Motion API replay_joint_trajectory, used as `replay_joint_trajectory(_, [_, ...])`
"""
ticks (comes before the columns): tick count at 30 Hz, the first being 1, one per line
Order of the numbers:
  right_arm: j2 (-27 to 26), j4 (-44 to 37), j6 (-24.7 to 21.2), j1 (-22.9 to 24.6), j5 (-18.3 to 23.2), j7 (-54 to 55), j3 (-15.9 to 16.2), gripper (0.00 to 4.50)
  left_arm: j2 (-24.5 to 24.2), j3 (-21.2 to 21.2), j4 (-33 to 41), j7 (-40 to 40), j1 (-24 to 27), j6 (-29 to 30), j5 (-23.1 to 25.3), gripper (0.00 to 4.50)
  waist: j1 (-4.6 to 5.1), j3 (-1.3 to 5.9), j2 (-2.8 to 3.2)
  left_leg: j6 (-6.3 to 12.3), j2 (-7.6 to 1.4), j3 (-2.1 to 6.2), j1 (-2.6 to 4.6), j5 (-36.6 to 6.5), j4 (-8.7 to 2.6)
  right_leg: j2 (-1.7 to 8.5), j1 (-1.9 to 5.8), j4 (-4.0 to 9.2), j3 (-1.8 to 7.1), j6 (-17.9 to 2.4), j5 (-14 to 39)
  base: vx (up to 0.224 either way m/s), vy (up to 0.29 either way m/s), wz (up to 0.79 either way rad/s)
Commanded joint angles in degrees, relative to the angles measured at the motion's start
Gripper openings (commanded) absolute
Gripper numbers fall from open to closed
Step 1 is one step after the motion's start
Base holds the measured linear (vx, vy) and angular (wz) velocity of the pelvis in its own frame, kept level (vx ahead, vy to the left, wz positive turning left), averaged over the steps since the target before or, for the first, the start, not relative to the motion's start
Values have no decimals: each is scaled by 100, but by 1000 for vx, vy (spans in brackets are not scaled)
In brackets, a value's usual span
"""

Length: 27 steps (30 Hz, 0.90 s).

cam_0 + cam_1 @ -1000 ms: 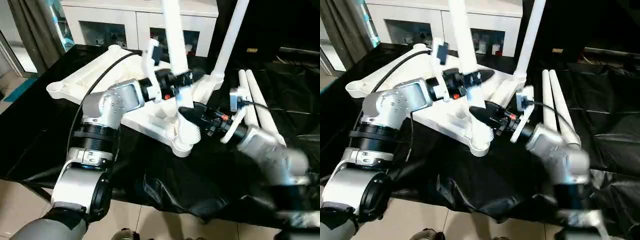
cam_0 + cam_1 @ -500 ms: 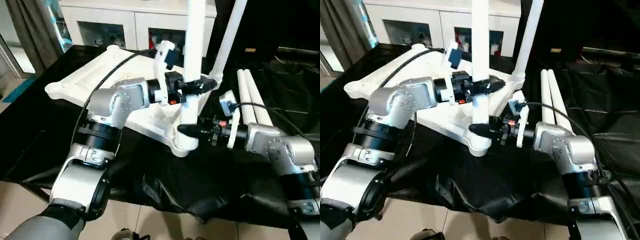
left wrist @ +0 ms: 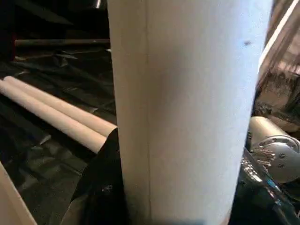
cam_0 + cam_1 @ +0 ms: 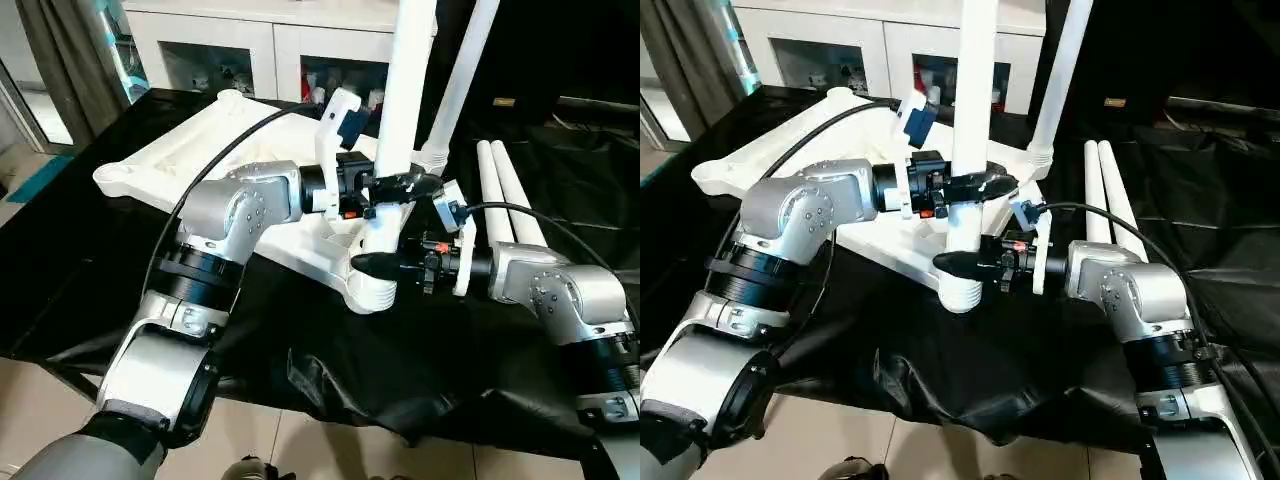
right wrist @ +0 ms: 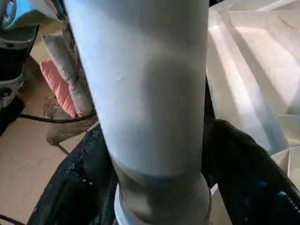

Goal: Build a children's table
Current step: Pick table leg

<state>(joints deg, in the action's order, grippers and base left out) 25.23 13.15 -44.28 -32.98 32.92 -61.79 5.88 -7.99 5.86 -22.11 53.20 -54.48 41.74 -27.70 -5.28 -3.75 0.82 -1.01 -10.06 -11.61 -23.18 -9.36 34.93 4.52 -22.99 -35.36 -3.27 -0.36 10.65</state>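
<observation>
**Two end effectors steady a leg in its corner socket**

At centre frame, the long white tapered plastic tube leg (image 4: pixel 408 90) stands nearly upright in a round corner socket (image 4: pixel 372 290) of the white ribbed plastic tabletop (image 4: pixel 190 155), which lies upside down on the black-draped desk (image 4: pixel 60 260). The left end effector (image 4: pixel 400 185) pinches the leg just above the socket; the right end effector (image 4: pixel 385 264) clamps it lower, at the socket's mouth. A second leg (image 4: pixel 462 75) already stands in the socket behind, and two spare legs (image 4: pixel 505 190) lie side by side at right. The hollow tube looks light, stiff and smooth, so likely slippery; a low grip near the socket seems best for pressing it home without levering.
</observation>
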Motion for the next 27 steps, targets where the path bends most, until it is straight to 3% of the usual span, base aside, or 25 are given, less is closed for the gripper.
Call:
replay_joint_trajectory(1, [5,28,58,-118,-64,-28,24,305,-26,58,153,63,11,-1,-11,188,-16,489,-150,417,-291,136,164,-471,-317,407,304,360,225,-1430,690,0,0,0])
replay_joint_trajectory(21, [-102,131,112,-166,-118,-171,74,305,56,154,251,204,73,75,-22,188,-19,499,-129,417,-292,138,169,-472,-311,401,312,349,224,-1473,587,0,0,0])
replay_joint_trajectory(22, [-102,131,113,-167,-123,-180,77,277,56,154,254,207,74,80,-21,188,-22,501,-128,419,-292,139,168,-461,-309,400,312,343,224,-1479,564,0,0,0])
replay_joint_trajectory(27, [-114,99,140,-152,-124,-221,88,244,54,175,291,228,100,116,-26,188,-21,498,-127,423,-293,141,165,-483,-310,403,315,344,222,-1492,566,0,0,0])
